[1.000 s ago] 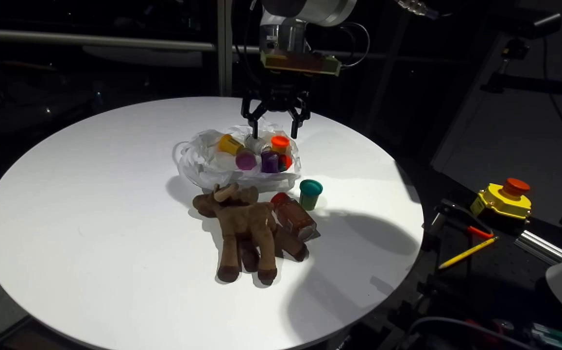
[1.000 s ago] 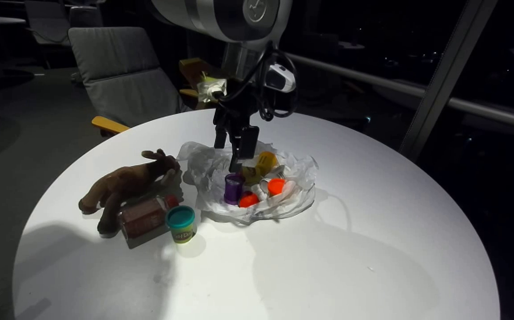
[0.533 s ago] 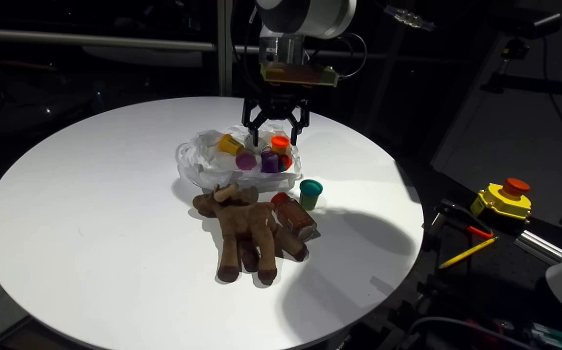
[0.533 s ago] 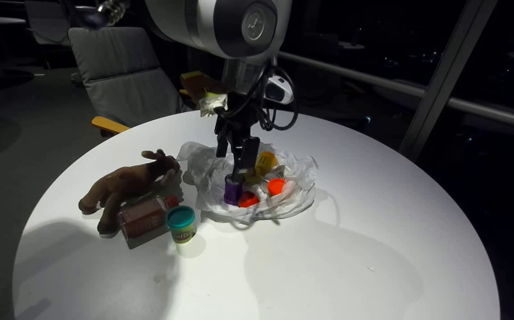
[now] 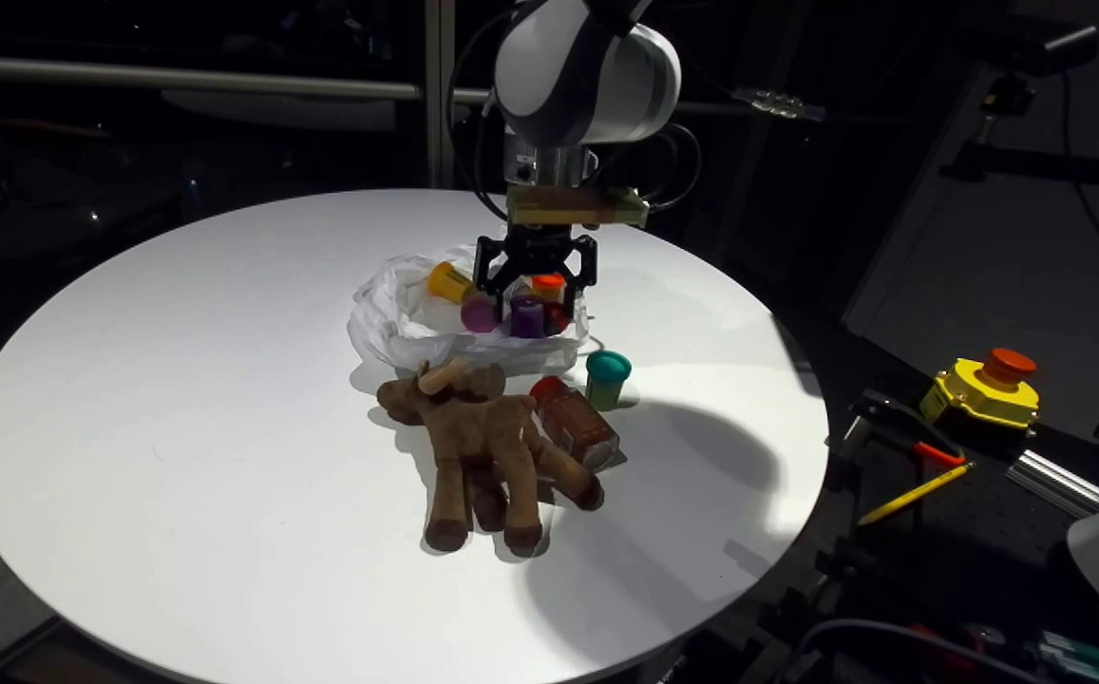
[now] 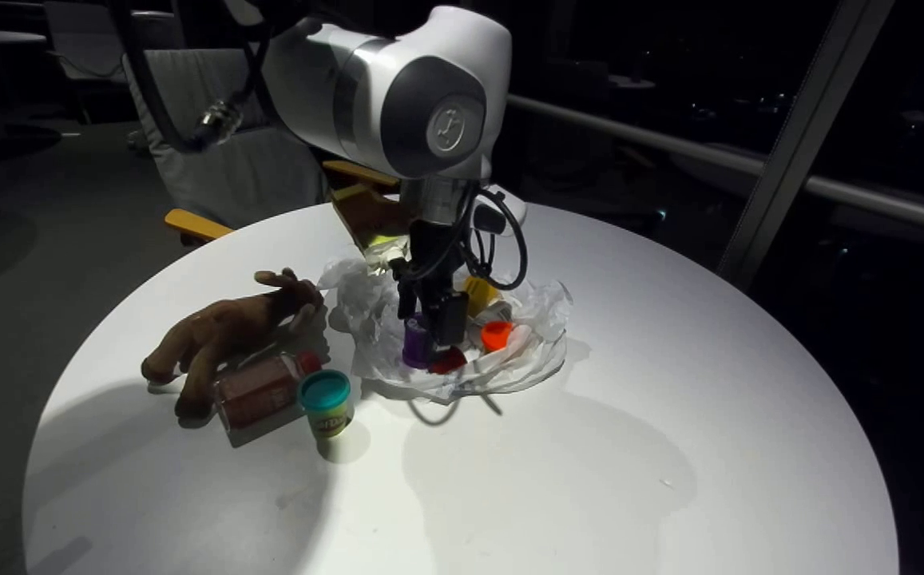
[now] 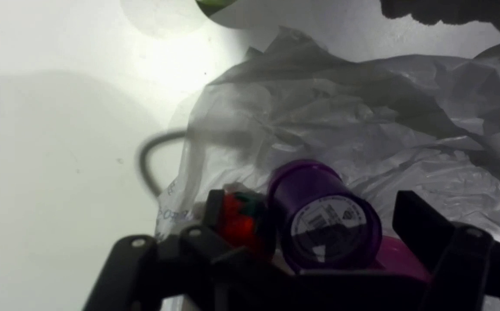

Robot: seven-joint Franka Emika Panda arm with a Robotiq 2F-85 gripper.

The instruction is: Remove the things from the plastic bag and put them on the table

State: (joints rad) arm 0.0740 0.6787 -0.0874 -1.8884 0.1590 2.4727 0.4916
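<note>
The open whitish plastic bag (image 5: 388,332) lies spread on the round white table (image 5: 179,427). In it sit a purple tub (image 7: 310,207), a red item with green (image 7: 239,220), a magenta-lidded tub (image 7: 399,259), a yellow tub (image 5: 449,282) and an orange-lidded tub (image 6: 497,335). My gripper (image 7: 312,209) is open and low over the bag. Its fingers stand on either side of the purple tub and the red item, not clamped. Out on the table are the brown plush reindeer (image 5: 478,432), a red-capped bottle (image 5: 576,427) and a teal-lidded tub (image 5: 608,380).
A dark bench beside the table carries a yellow box with a red button (image 5: 986,389) and a yellow pencil (image 5: 915,494). A grey chair (image 6: 214,176) stands behind the table's edge. A cable (image 6: 150,96) hangs along the arm.
My open gripper has come down from above the bag to around the purple tub. The bag, reindeer, bottle and teal-lidded tub have stayed where they were.
</note>
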